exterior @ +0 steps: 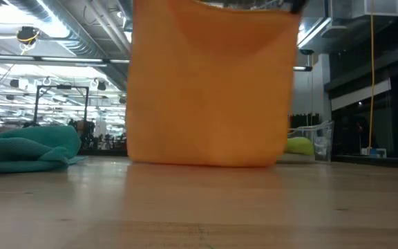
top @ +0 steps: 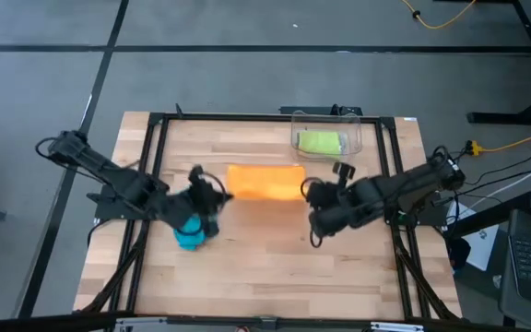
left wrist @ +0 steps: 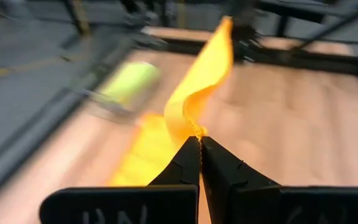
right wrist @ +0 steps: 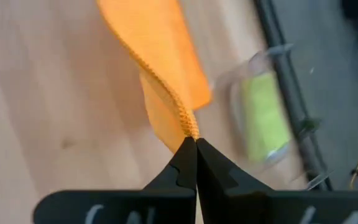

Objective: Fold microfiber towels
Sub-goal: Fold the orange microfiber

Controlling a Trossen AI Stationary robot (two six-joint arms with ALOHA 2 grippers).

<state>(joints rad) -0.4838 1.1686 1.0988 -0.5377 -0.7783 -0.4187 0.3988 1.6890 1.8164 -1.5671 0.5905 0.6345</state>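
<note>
Hanging between the two arms, the orange towel (top: 265,182) is stretched out above the bench (top: 275,267). Left pincer (top: 221,191) is clamped on one corner, right pincer (top: 308,192) on the other corner of the same edge. Just below the left pincer lies the teal towel (top: 190,232), bunched up. Beyond the right pincer, the lime green towel (top: 321,142) sits inside a clear bin (top: 354,132).
</note>
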